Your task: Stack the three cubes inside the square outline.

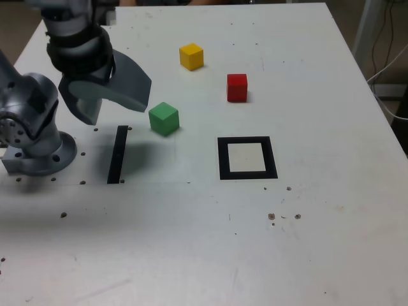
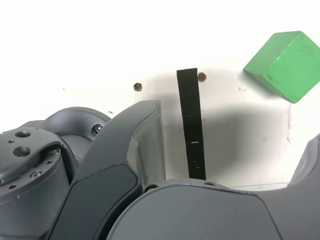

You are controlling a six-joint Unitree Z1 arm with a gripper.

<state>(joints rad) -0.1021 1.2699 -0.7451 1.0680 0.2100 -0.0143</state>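
The green cube (image 1: 164, 118) sits on the white table, just to the exterior view's right of my gripper (image 1: 116, 111). My gripper hangs above the table, open, with nothing between its dark grey fingers. The wrist view shows the green cube (image 2: 285, 65) ahead and off to one side of the open gripper (image 2: 232, 122), apart from both fingers. Farther back lies the yellow cube (image 1: 191, 56), and the red cube (image 1: 237, 87) rests to the exterior view's right of it. The square outline (image 1: 247, 158), black with a pale centre, holds nothing.
A straight black strip (image 1: 118, 154) lies under the gripper, also visible as the strip (image 2: 191, 125) in the wrist view. The arm's grey base (image 1: 32, 140) stands at the exterior view's left. Small screw holes dot the white table (image 1: 191, 242). Cables hang past the table's right edge.
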